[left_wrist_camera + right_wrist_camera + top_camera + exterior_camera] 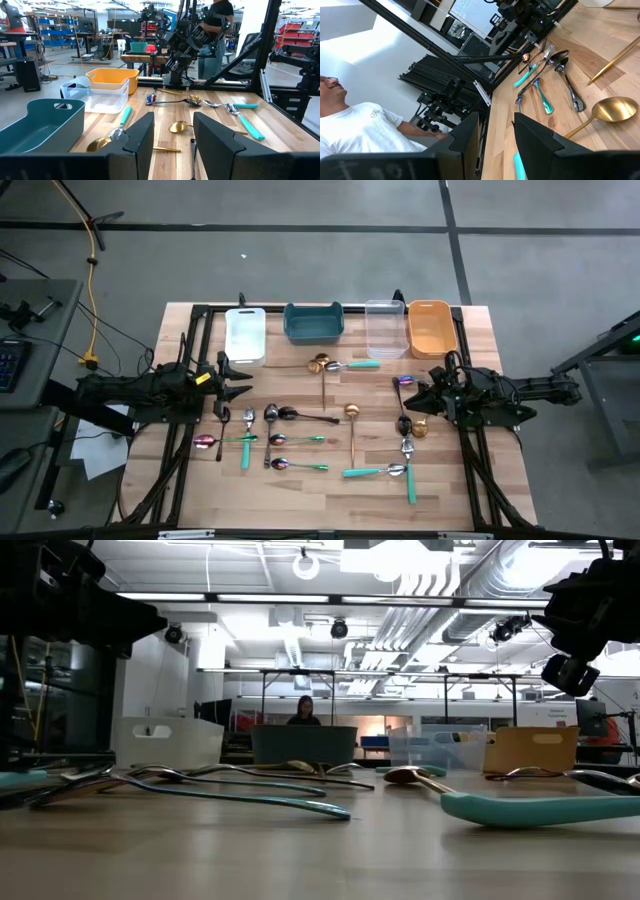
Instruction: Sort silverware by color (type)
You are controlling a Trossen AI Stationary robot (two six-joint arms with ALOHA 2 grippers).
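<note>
Currently both arms are stretched out low and level from opposite table edges, facing each other across the wooden table (300, 480). Left gripper (243, 379) sits at the left edge, just in front of the white bin (245, 335), fingers pointing toward the centre; its wrist view shows the two dark fingers (142, 137) parted with a clear gap and nothing between them, so released. Right gripper (411, 397) sits at the right side, below the orange bin (432, 326), fingers pointing left; its wrist view shows the fingers (532, 137) apart, with an empty gap, not holding anything. Silverware (300, 435) lies scattered flat on the table between the two grippers, none of it in a bin. A gold spoon (322, 370) and a teal-handled spoon (355, 365) lie just in front of the teal bin (314, 322). A second gold spoon (352, 430) lies near the middle. A dark spoon (305, 417) lies left of it. Several teal-handled pieces (290, 442) cluster low on the left side near the left gripper. More teal-handled pieces (385, 471) lie low on the right. A dark spoon and an iridescent spoon lie just beside the right gripper's tip. The clear bin (385, 328) stands between the teal and orange bins. A person (215, 22) stands beyond the far table edge.
</note>
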